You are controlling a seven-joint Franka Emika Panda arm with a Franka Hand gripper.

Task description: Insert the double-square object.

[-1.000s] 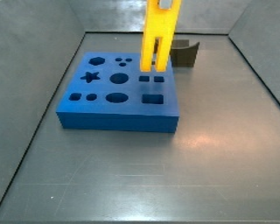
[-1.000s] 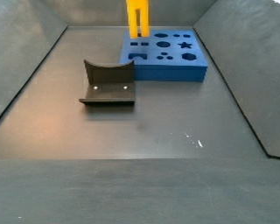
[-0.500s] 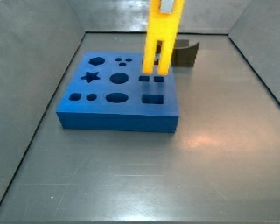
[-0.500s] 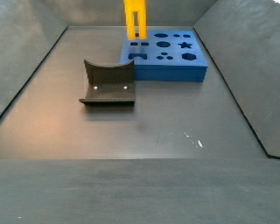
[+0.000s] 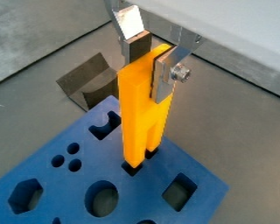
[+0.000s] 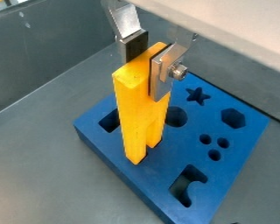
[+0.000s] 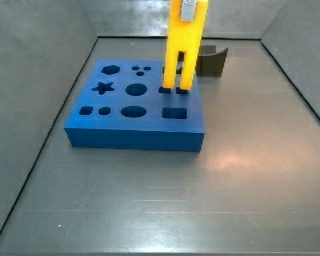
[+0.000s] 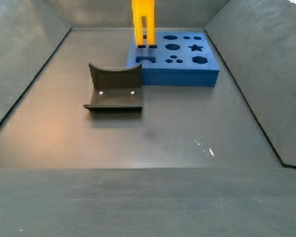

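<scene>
My tool (image 5: pixel 152 54) is closed on the upper end of the double-square object (image 5: pixel 143 109), silver fingers (image 6: pixel 167 66) pressing its two opposite faces. The piece hangs upright over the blue block (image 7: pixel 133 108), its two legs reaching down to the block's top at the paired square holes; in a side view (image 7: pixel 183 55) the leg tips look still just above the holes. The dark grey curved holder (image 8: pixel 114 88) sits on the table (image 8: pixel 176 139), apart from the block.
</scene>
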